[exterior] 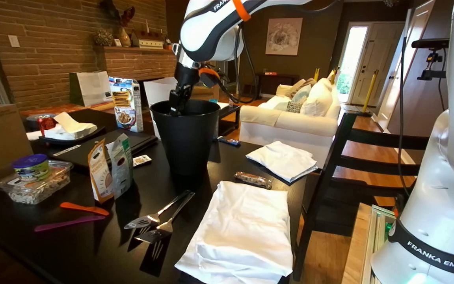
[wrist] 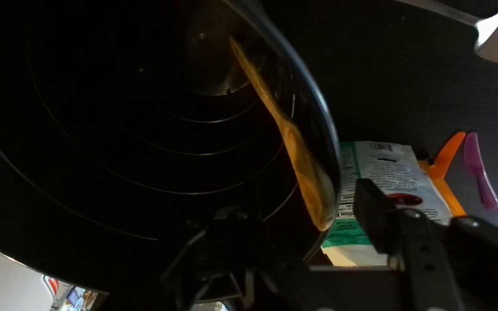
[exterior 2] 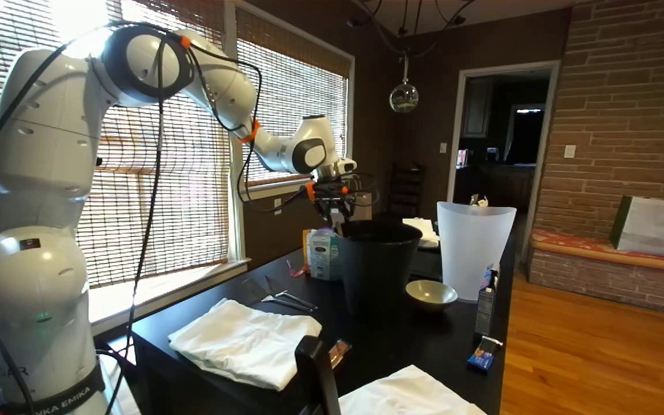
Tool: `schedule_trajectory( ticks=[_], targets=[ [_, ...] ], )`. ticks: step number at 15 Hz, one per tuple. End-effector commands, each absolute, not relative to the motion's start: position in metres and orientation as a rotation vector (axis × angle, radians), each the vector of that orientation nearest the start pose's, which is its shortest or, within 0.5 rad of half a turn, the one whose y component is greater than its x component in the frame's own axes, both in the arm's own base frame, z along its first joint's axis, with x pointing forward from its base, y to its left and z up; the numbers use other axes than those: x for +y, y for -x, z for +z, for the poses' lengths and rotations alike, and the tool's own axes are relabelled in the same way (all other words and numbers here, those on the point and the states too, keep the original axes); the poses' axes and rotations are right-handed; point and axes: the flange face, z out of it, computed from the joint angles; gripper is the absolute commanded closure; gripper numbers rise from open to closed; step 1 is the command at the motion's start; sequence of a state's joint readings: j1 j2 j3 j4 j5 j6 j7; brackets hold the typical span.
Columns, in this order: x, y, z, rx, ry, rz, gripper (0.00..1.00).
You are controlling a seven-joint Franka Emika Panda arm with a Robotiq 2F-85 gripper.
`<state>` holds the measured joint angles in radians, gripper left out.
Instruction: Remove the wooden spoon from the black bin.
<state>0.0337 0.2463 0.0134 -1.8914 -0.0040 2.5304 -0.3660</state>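
Observation:
The tall black bin (exterior: 189, 144) stands upright on the dark table and also shows in an exterior view (exterior 2: 375, 268). In the wrist view I look down into it past its rim (wrist: 316, 93). The wooden spoon (wrist: 294, 142) leans against the inner wall, its wide end up near the rim and its handle toward the bottom. My gripper (wrist: 305, 201) is open at the rim, its fingers spread either side of the wall and the spoon's wide end. The left finger is dark and hard to make out. The gripper also shows in both exterior views (exterior: 177, 104) (exterior 2: 336, 219).
Snack pouches (exterior: 110, 171) stand close beside the bin. Metal utensils (exterior: 160, 221) and folded white cloths (exterior: 246, 228) lie in front. A bowl (exterior 2: 431, 293) and a tall whitish container (exterior 2: 473, 248) stand on the bin's far side. A cereal box (exterior: 126, 104) stands behind.

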Motion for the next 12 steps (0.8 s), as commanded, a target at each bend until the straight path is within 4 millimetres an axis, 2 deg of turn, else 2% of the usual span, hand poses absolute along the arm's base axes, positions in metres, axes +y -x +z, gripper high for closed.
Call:
schedule_trajectory(
  ticks=[1,2,3,4,5,12],
  targets=[
    [0.0282,-0.6540,0.4234,-0.642,3.091,-0.605,0.11],
    [0.0278,-0.6544,0.4245,-0.642,3.091,-0.606,0.06],
    [0.0273,-0.6551,0.4259,-0.640,3.091,-0.610,0.47],
    [0.0268,-0.6557,0.4269,-0.637,3.090,-0.615,0.42],
    [0.0263,-0.6559,0.4275,-0.636,3.091,-0.614,0.43],
    [0.0233,-0.6540,0.4222,-0.640,3.108,-0.540,0.93]
  ],
)
